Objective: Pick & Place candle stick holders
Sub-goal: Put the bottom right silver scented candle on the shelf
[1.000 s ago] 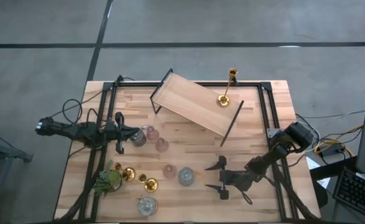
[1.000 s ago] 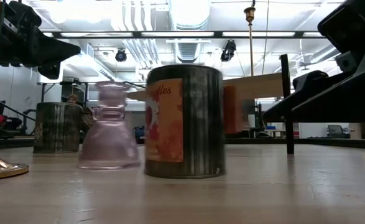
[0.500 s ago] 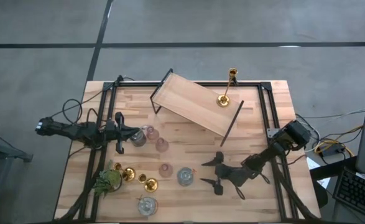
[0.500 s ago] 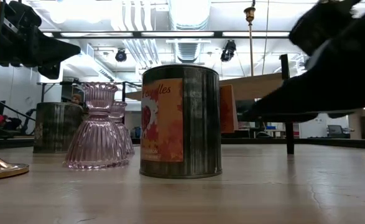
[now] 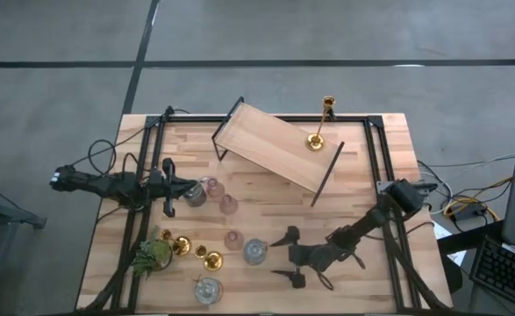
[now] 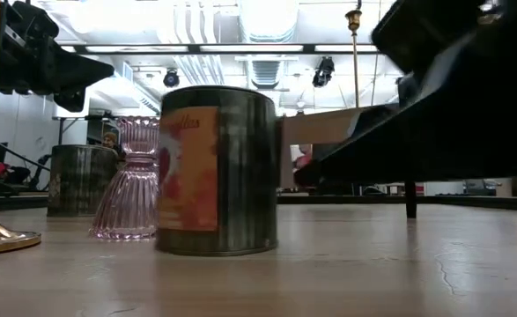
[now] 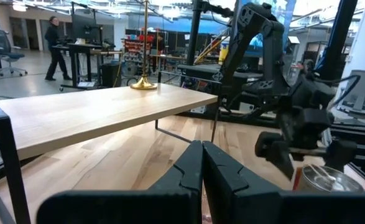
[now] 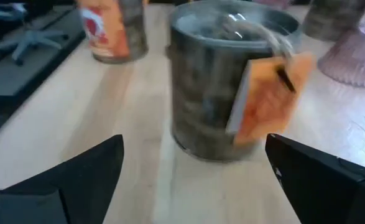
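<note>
A squat silvery-glass holder [image 5: 255,252] with an orange label stands on its base on the table and fills the right wrist view [image 8: 229,87]. My right gripper [image 5: 279,257] is open, level with it, its fingers reaching toward either side of it from the table's right. A pink glass cup [image 5: 234,240] stands just left of the holder. My left gripper [image 5: 180,186] is shut and hovers at the table's left, beside another silvery holder [image 5: 196,195] and two pink cups [image 5: 213,186]. One gold candlestick [image 5: 318,132] stands on the wooden shelf [image 5: 270,145]. My right gripper stands open just in front of the silvery holder [image 8: 229,87], fingers level and coming from the table's right. Both fingers [image 8: 76,180] show apart from the holder's wall in the wrist view. I cannot tell whether a finger touches it. The holder stands upright on the table.
Two gold candlesticks [image 5: 196,251], a green plant [image 5: 152,254] and a third silvery holder [image 5: 208,290] crowd the near left. The tilted wooden shelf on black legs stands at the far middle. Bare wood lies at the near right [image 5: 371,290].
My right gripper has gone toward the table's left, staying open, up to the silvery holder. The holder has slid a little toward the left and turned about, still upright. The pink cup beside it has also shifted slightly left.
</note>
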